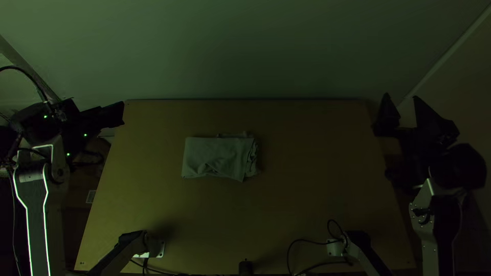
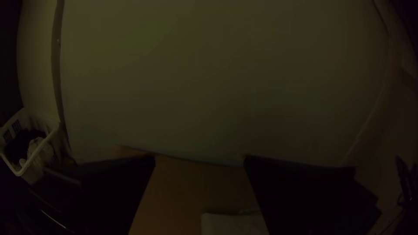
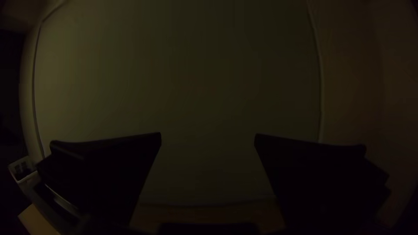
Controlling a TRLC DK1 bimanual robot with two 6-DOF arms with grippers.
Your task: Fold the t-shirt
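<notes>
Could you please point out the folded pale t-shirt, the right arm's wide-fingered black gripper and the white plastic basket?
Pale t-shirt (image 1: 217,153), top view: middle of its upper layer.
Black right gripper (image 3: 208,133), right wrist view: between its fingertips.
White basket (image 2: 39,149), left wrist view: its rim.

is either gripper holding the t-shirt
No, the t-shirt lies folded on the table, away from the left gripper and the right gripper, both open.
</notes>
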